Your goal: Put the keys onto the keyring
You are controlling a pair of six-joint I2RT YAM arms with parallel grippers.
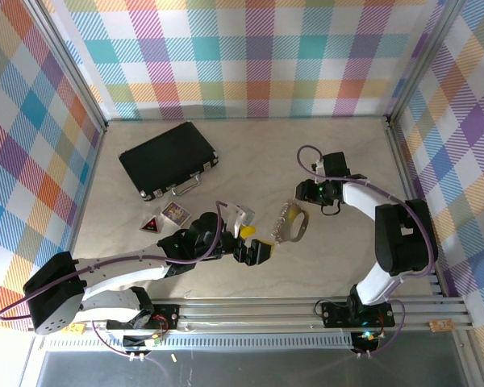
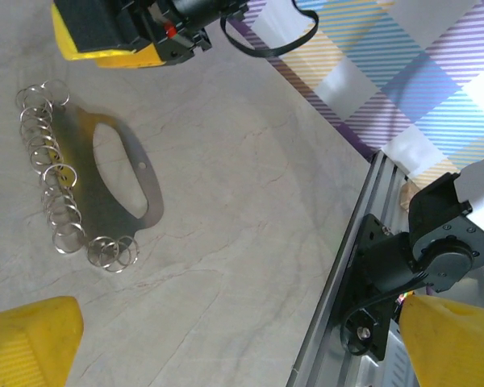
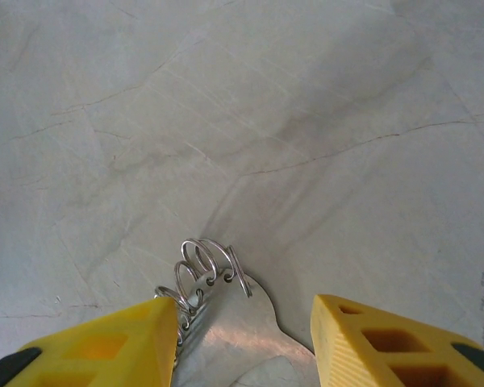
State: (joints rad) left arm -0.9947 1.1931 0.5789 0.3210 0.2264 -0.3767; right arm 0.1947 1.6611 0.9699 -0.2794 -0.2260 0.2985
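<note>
Pale marbled tabletop (image 1: 339,266): silvery oval metal keyring with looped chain (image 1: 293,223) is straddled by right gripper (image 3: 244,310), grasp indeterminable; left gripper (image 1: 255,244) is spread wide.

**Robot-manipulation laboratory cell.** A left arm (image 1: 121,274) and a right arm (image 1: 395,234) are bolted to an aluminium rail (image 1: 266,310) at the near edge of a marble-patterned tabletop (image 1: 347,161). Plaid-printed panels (image 1: 250,48) in metal framing (image 1: 87,93) enclose three sides. Purple cables (image 1: 305,153) run along the arms.
</note>
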